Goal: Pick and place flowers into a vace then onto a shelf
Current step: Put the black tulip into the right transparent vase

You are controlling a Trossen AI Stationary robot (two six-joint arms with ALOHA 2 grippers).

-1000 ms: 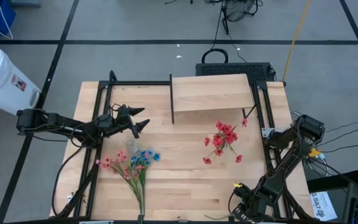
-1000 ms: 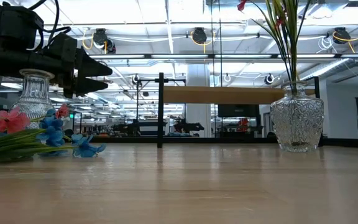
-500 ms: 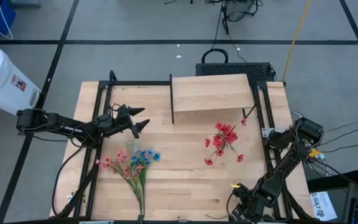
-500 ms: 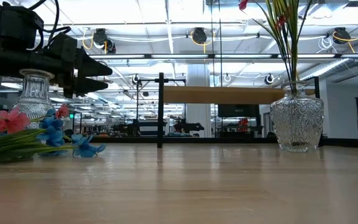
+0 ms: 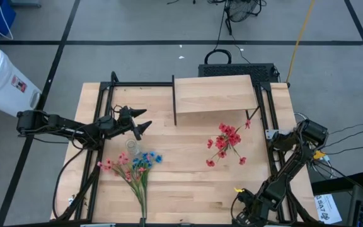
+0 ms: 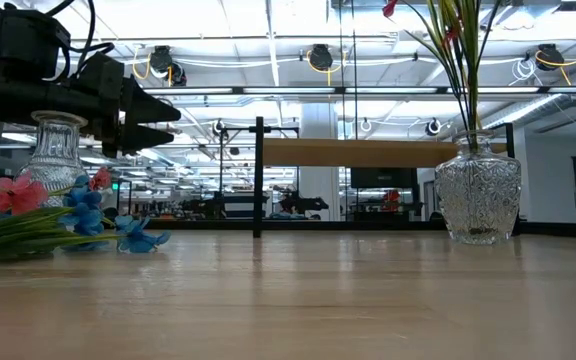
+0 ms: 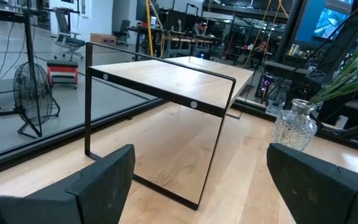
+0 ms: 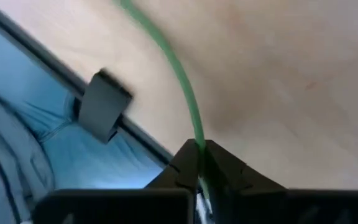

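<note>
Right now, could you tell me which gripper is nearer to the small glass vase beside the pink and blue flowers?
The left gripper. It hovers open just beyond the small glass vase, toward the shelf. The right gripper is shut on a green stem at the table's near right edge, much farther away.

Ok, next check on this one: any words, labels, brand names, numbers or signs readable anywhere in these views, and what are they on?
Nothing reads clearly in any view.
White barrel on the floor left of the table: a small red and black label, too small to read.
White sheet on the floor by the right arm's base: dark printed letters, too blurred to read.
Screens in the room behind: glowing, no legible text.
</note>
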